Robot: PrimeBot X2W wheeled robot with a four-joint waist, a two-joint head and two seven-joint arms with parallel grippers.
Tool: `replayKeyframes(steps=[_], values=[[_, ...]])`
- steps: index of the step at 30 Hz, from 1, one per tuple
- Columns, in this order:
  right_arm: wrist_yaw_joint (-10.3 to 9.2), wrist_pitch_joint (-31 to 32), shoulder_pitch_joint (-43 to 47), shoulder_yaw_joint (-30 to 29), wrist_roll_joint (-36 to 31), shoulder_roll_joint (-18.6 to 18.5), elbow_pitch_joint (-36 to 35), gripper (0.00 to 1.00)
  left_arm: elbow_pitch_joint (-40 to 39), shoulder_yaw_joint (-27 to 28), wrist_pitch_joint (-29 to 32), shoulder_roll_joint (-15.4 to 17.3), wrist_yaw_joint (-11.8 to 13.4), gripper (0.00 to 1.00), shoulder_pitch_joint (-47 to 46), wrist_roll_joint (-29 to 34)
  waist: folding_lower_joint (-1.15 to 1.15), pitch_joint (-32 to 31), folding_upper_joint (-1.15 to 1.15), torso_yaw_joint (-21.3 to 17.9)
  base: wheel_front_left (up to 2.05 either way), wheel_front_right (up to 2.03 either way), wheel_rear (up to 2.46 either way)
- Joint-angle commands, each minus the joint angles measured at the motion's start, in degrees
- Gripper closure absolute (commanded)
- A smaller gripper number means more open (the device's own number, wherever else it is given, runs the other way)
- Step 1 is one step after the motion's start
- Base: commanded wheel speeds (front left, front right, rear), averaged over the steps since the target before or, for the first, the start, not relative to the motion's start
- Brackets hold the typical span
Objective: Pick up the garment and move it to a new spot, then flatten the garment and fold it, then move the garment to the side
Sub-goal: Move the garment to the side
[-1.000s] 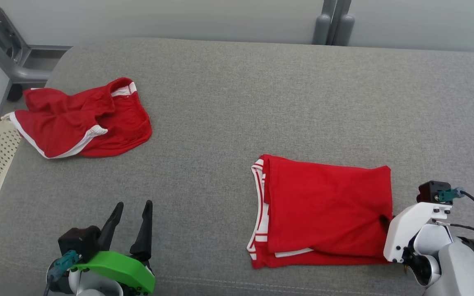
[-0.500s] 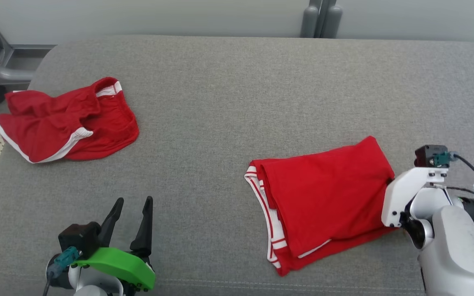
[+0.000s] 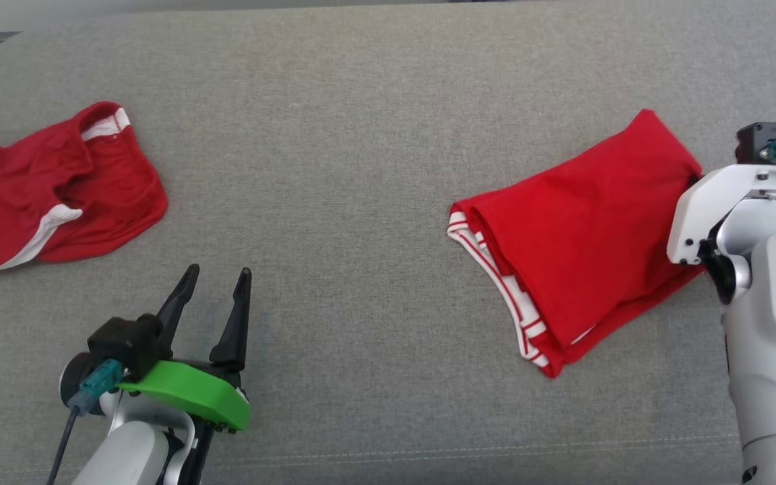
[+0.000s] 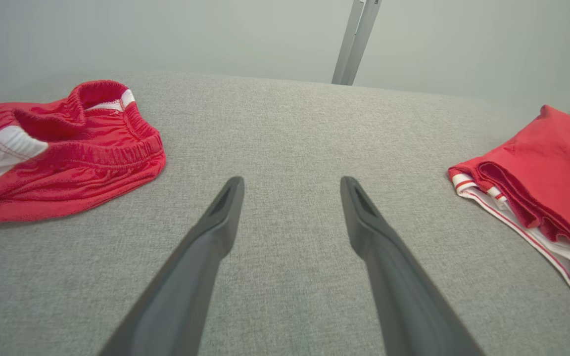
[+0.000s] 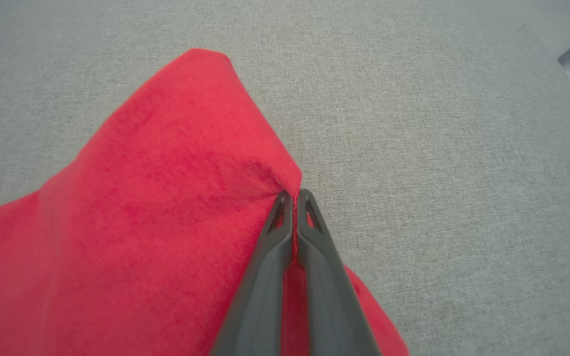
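The folded red garment (image 3: 583, 229) with white-striped trim lies skewed on the grey cushion, toward the right in the head view. My right gripper (image 5: 293, 195) is shut on its right-hand edge, and the fabric (image 5: 156, 198) puckers toward the pinch. In the head view the right wrist (image 3: 718, 202) covers those fingers. My left gripper (image 3: 218, 271) stands open at the lower left, well apart from the garment, with nothing between its fingers (image 4: 215, 227). The left wrist view has the garment (image 4: 552, 163) at its right edge.
A second, crumpled pair of red shorts (image 3: 51, 188) with white side stripes lies at the far left, also seen in the left wrist view (image 4: 62, 148). The grey cushion (image 3: 361, 168) stretches between the two red pieces. A grey metal post (image 4: 356, 39) stands behind the cushion.
The right gripper has closed on the garment's right edge and dragged it rightward and away, turning it askew. The head camera has shifted too. The left gripper stays open.
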Motion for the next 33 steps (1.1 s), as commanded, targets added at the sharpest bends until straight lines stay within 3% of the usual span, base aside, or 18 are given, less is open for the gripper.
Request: replayKeyframes(steps=[1, 13, 23, 32, 33], values=[[-0.10, -1.1, -1.5, -0.6, -1.0, -1.1, 0.7, 1.00, -0.7, 0.0, 0.3, 0.8, 0.3, 0.00, -1.5, 0.7, 0.00, 3.1, 0.00, -2.9, 0.00, 0.00, 0.00], [-0.10, -10.2, -10.7, -11.2, -5.0, -6.9, 5.5, 1.00, -12.5, -1.4, 6.0, 6.6, 2.2, 0.00, -3.4, 5.1, 0.00, 10.5, 0.00, -8.6, 0.00, 0.00, 0.00], [-0.10, -16.4, -15.0, -21.2, -12.8, -10.9, 8.4, 1.00, -18.4, -1.6, 9.6, 9.9, 3.2, 0.00, -3.0, 6.1, 0.00, 14.0, 0.00, -8.2, 0.00, 0.00, 0.00], [-0.10, -19.1, -17.8, -26.4, -19.9, -12.0, 9.2, 0.99, -21.7, -2.0, 11.0, 10.9, 3.8, 0.00, -3.5, 6.7, 0.00, 16.4, 0.00, -7.4, 0.00, 0.00, 0.00], [-0.10, -19.3, -18.0, -26.7, -20.9, -12.0, 9.2, 0.29, -21.8, -2.0, 11.1, 10.9, 3.9, 0.00, -3.6, 6.7, 0.00, 16.7, 0.00, -7.4, 0.00, 0.00, 0.00]])
